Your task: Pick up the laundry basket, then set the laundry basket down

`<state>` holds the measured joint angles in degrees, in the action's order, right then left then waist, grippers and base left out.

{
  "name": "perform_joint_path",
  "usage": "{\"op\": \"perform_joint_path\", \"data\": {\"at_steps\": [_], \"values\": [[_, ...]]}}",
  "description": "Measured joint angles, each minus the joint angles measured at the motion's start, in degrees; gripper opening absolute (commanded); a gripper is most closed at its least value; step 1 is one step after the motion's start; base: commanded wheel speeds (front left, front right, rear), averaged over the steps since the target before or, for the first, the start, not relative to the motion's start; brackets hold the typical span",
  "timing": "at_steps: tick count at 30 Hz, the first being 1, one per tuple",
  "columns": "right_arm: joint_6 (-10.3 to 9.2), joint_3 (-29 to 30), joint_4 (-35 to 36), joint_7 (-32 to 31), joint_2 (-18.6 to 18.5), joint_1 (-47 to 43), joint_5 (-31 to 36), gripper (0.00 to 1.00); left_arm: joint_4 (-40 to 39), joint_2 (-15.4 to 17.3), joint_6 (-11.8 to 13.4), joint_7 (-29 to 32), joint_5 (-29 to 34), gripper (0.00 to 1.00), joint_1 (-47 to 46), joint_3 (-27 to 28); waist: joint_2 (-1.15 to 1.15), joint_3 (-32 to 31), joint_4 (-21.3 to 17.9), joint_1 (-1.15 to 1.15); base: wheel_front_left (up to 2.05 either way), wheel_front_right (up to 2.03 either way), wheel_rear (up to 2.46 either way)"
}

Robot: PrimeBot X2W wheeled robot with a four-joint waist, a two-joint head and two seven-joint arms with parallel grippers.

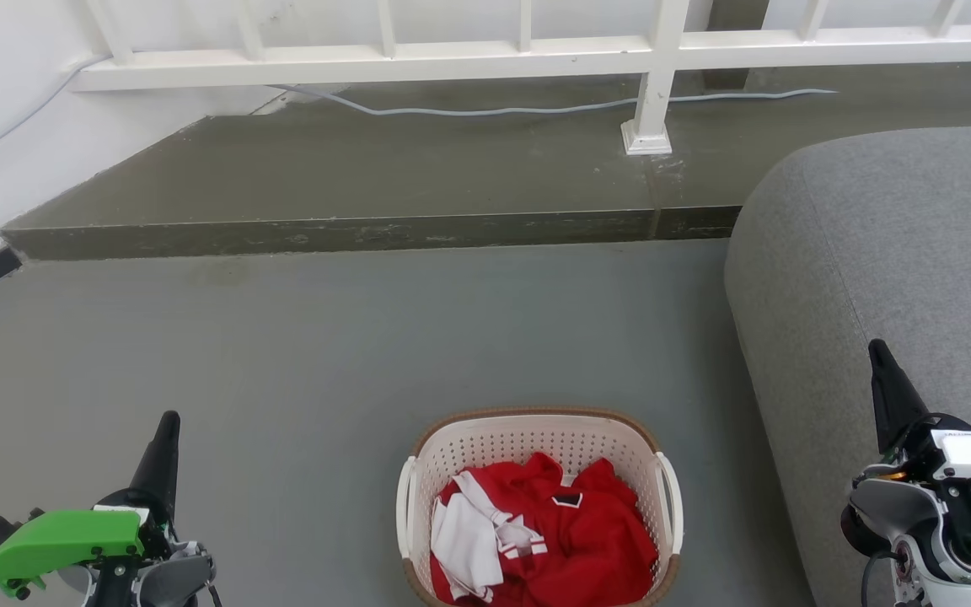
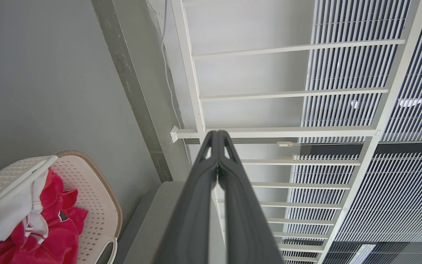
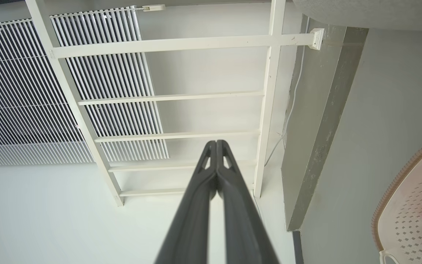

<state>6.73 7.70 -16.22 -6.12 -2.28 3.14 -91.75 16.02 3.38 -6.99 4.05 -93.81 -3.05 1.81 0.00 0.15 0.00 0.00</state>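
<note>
The basket [image 1: 536, 440] is seen standing on the grey floor [image 1: 283, 337], low in the middle of the head view, with red and white clothes [image 1: 570, 539] heaped inside. It is flanked by both grippers and touched by neither: the left gripper [image 1: 168, 426] is held well apart to its left, and the right gripper [image 1: 878, 354] well apart to its right, seen against the grey sofa [image 1: 898, 236]. In both wrist views the jaws are shown pressed together on nothing, pointed past the basket toward the white railing [image 1: 452, 57]
</note>
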Motion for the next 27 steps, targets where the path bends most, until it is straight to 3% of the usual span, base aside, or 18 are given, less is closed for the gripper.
{"op": "perform_joint_path", "data": {"at_steps": [27], "values": [[0.0, 0.0, 0.04, 0.0, 0.0, 0.01, 0.0, 0.0, 0.0, 0.0, 0.0, 0.02, 0.0, 0.0, -0.02, 0.1, 0.0, 0.01, 0.0, 0.0, 0.0, 0.0, 0.0]]}}
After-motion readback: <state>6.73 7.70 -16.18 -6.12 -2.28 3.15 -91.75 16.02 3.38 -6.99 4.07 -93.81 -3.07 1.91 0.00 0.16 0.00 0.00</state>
